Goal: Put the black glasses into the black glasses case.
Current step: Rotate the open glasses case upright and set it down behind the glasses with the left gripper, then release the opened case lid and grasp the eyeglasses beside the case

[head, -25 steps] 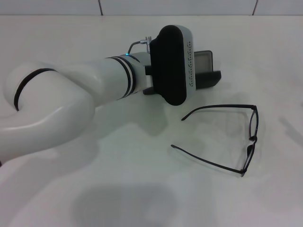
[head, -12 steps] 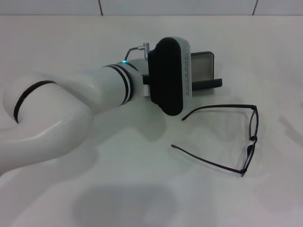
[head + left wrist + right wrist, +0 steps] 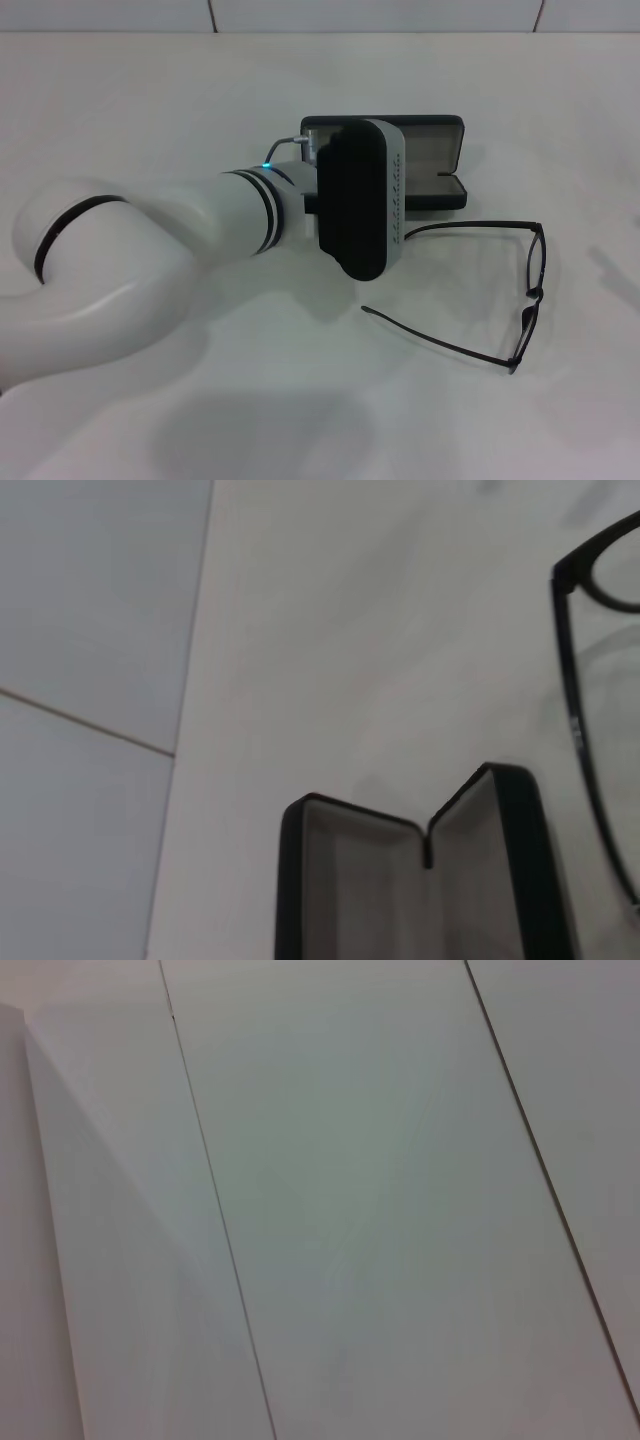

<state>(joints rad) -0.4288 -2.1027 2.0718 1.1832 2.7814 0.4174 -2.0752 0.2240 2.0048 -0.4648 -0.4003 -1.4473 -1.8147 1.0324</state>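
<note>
Glasses case (image 3: 432, 160), matte black and lying open on the white table (image 3: 150, 100), shows grey lining, its near-left part hidden behind the left arm's wrist housing (image 3: 360, 198). Whether the left gripper is closed or released cannot be told. The black glasses (image 3: 500, 290) lie unfolded just in front of the case; the right gripper is unseen.

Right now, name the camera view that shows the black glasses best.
Head view: the black glasses lie whole on the table, temples unfolded. The left wrist view catches only part of the frame; the right wrist view shows none.
</note>
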